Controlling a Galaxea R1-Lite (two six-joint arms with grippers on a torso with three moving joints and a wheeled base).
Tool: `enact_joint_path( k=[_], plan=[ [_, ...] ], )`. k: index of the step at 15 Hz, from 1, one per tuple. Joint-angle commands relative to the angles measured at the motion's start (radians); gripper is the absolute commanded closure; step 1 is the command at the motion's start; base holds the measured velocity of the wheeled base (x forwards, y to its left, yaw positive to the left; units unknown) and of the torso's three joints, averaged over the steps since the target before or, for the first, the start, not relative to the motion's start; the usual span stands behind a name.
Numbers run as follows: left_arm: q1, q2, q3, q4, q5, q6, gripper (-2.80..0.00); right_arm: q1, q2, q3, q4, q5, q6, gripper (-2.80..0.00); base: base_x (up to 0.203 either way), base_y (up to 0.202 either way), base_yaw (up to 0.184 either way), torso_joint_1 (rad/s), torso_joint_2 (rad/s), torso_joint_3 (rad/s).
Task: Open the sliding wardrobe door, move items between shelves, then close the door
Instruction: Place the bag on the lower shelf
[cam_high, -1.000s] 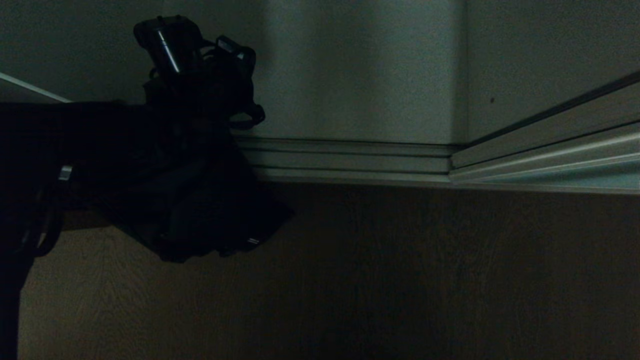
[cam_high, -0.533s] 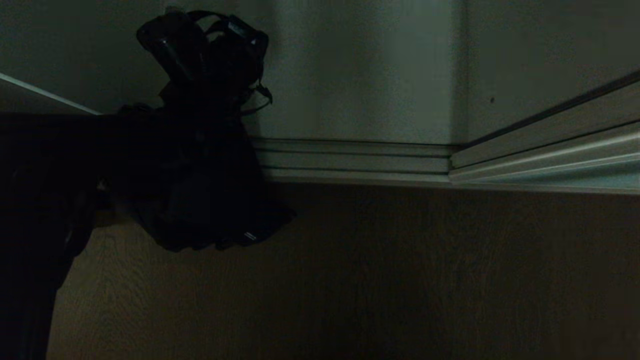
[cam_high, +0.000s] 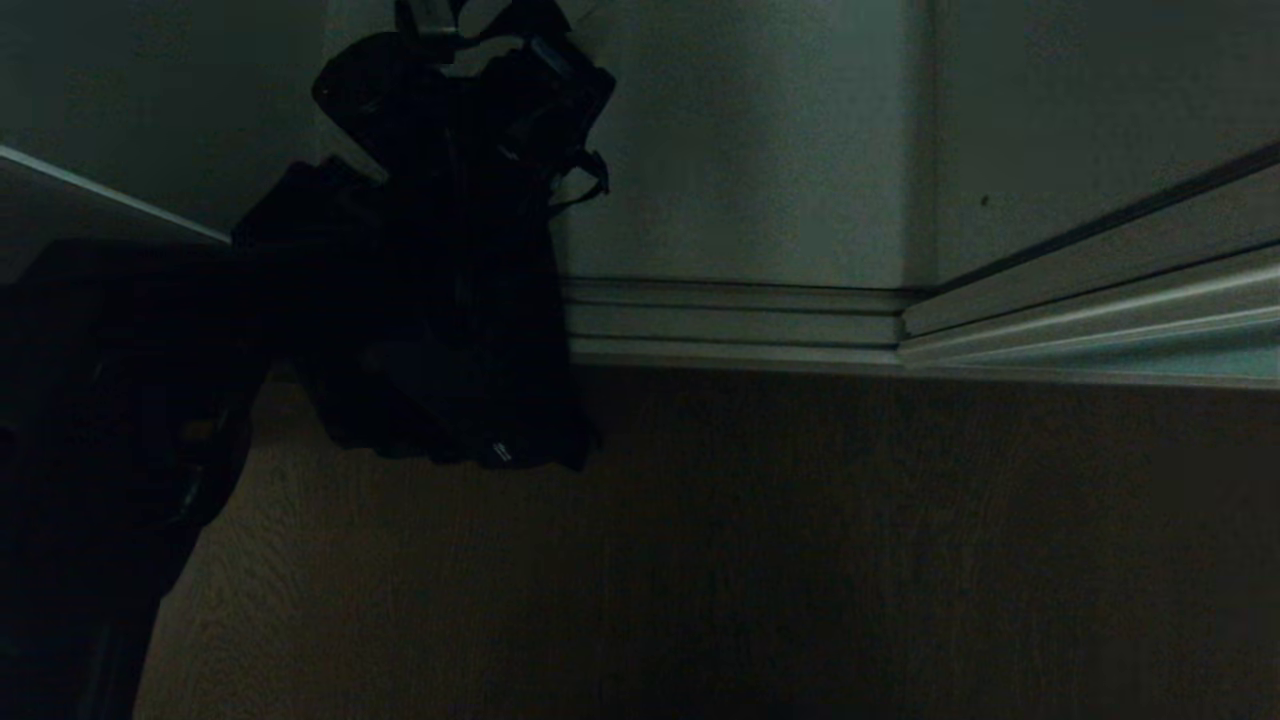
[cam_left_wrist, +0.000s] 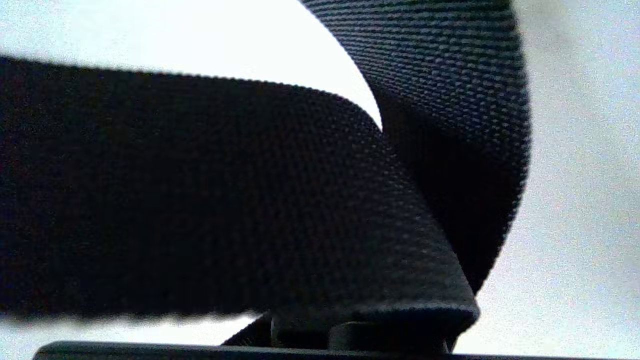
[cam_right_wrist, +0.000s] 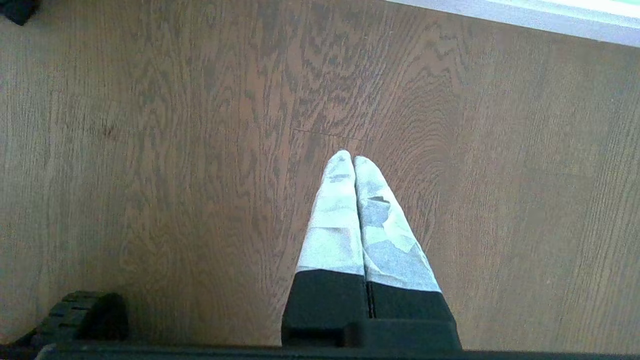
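The black fabric bag (cam_high: 450, 330) hangs clear of the floor at the left of the head view. It dangles from my left gripper (cam_high: 440, 22) at the top edge of that view. In the left wrist view the bag's black woven strap (cam_left_wrist: 240, 200) fills the frame and covers the fingers, which are shut on it. A thin pale shelf edge (cam_high: 110, 198) runs behind the arm at far left. The sliding wardrobe door's silver frame and pale green glass (cam_high: 1150, 345) lie low at the right. My right gripper (cam_right_wrist: 350, 159) hangs shut and empty over the floor.
Brown wood-grain floor (cam_high: 800, 560) covers the lower half of the head view. Pale floor rails (cam_high: 740, 322) run along the foot of a grey-white panel (cam_high: 760, 150). My dark left arm (cam_high: 110, 420) fills the left side. A black wheel (cam_right_wrist: 85, 312) shows by the right gripper.
My left gripper has lifted the bag higher and carried it a little to the right. The bag's bottom now hangs higher above the floor. The right arm has not moved.
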Motion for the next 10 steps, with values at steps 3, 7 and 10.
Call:
enact_joint_path(
  k=[3, 7, 10],
  plan=[
    [-0.04, 0.003, -0.01, -0.054, -0.096, 0.017, 0.0, 0.0, -0.003, 0.0, 0.0, 0.0, -0.001, 0.0, 0.0, 0.0, 0.0, 0.0, 0.0, 0.0],
    [-0.057, -0.009, -0.013, -0.113, -0.144, 0.025, 0.0, 0.001, -0.002, 0.0, 0.0, 0.0, -0.001, 0.0, 0.0, 0.0, 0.0, 0.0, 0.0, 0.0],
    [-0.041, -0.006, -0.011, -0.238, -0.102, 0.051, 0.0, -0.001, -0.003, 0.0, 0.0, 0.0, -0.001, 0.0, 0.0, 0.0, 0.0, 0.0, 0.0, 0.0]
  ],
)
